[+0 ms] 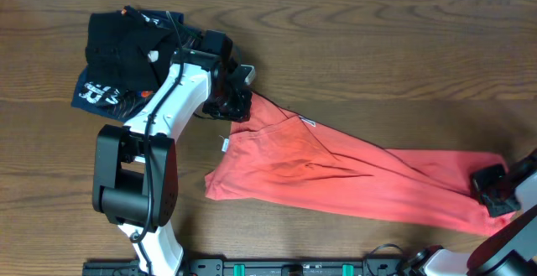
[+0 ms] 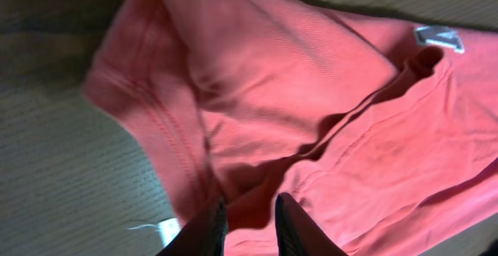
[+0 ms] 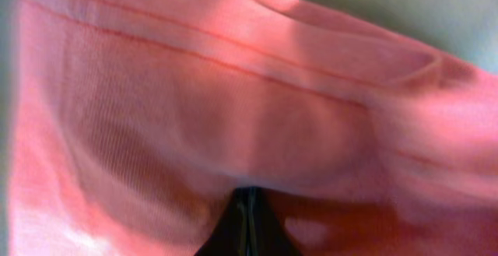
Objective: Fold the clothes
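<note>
From above, the coral-red T-shirt lies stretched in a long slant across the wooden table, bunched and wider toward the middle, narrowing to a band at the lower right. The left gripper sits at the shirt's upper left end; the right gripper sits at the far lower right end, and the cloth lies slack between them. Up in the left corner a folded black garment lies on a navy garment with white lettering, apart from the shirt. In the left wrist view, the two dark fingers stand only narrowly apart with a ridge of red cloth below them; the white neck tag shows at upper right. In the right wrist view, red fabric fills nearly everything, and the claw is pressed fully together at the cloth's lower edge, fabric seemingly caught in it.
</note>
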Controlling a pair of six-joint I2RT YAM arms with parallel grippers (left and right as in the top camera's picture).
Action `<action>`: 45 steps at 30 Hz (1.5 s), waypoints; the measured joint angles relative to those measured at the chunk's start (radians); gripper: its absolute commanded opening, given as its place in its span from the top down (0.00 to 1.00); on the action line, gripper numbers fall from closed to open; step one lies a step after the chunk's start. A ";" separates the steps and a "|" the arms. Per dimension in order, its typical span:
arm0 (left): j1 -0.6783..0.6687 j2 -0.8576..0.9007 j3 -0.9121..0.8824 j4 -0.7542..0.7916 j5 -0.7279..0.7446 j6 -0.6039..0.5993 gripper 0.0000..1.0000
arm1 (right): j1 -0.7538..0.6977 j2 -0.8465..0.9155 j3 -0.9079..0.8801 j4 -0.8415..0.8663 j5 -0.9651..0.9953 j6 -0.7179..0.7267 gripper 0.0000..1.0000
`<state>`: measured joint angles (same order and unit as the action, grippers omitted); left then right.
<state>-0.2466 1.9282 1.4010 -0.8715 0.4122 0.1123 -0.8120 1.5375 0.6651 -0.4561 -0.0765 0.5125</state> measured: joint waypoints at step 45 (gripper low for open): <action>0.136 -0.030 -0.240 0.616 -0.177 -0.113 0.93 | 0.063 -0.113 0.088 -0.026 -0.359 -0.200 0.49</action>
<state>-0.1104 1.8984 1.1610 -0.2554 0.2348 -0.0006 -0.7486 1.4242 0.7528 -0.4824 -0.4355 0.3122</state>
